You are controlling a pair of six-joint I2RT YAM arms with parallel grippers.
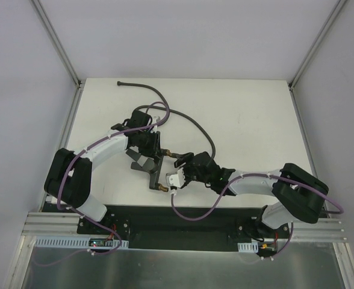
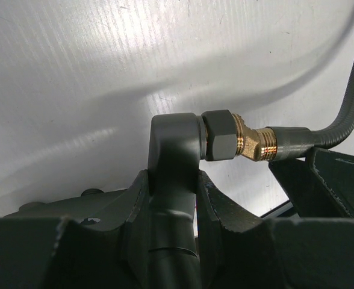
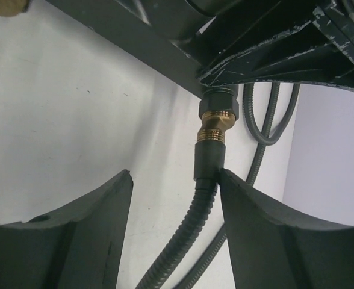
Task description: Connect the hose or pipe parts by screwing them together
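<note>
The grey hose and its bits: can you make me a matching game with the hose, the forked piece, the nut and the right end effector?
Things:
1 long dark grey flexible hose
2 short dark grey forked fitting
3 small brass nut
4 right end effector

States:
A open
B shiny gold
C clamped in left end effector
D curving over white table

Pairs: 1-D, 2-C, 3-B, 4-A

The long ribbed flexible hose (image 2: pixel 350 96) is dark grey, its small end nut (image 2: pixel 256 143) shiny brass; the forked fitting (image 2: pixel 173 150) is plain grey, the tabletop (image 1: pixel 255 120) seemingly white
</note>
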